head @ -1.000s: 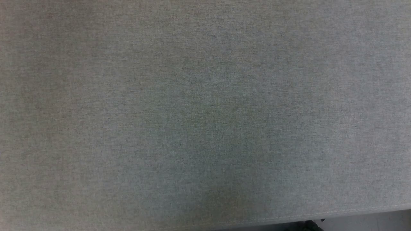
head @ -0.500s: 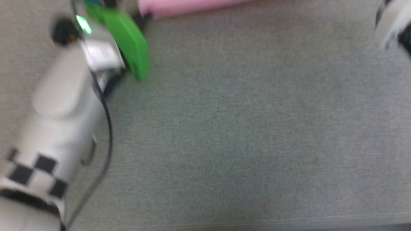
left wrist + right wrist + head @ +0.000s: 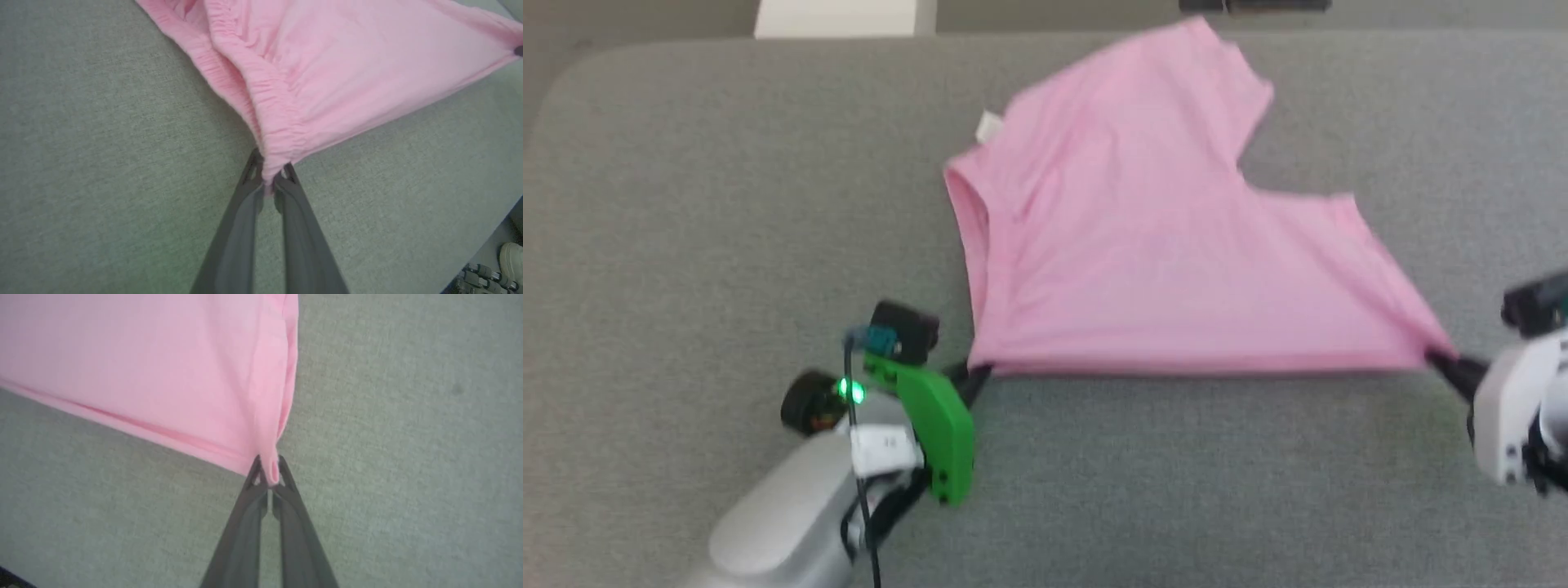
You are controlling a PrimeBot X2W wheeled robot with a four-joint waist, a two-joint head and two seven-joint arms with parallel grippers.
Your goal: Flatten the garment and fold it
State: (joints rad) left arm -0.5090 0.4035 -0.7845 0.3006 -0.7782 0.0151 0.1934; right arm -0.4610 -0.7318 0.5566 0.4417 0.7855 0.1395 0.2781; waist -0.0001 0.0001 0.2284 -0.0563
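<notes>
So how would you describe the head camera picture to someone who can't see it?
Pink shorts lie spread on a grey table, their near edge pulled taut between two robot grippers. The left gripper pinches the waistband corner, the right gripper a leg corner. A small white tag shows at the far end of the waistband.

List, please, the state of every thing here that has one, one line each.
garment: spread open, unfolded, near edge pulled taut
left gripper: shut on the garment's waistband corner
right gripper: shut on the garment's leg corner
white tag: sticking out at the waistband
</notes>
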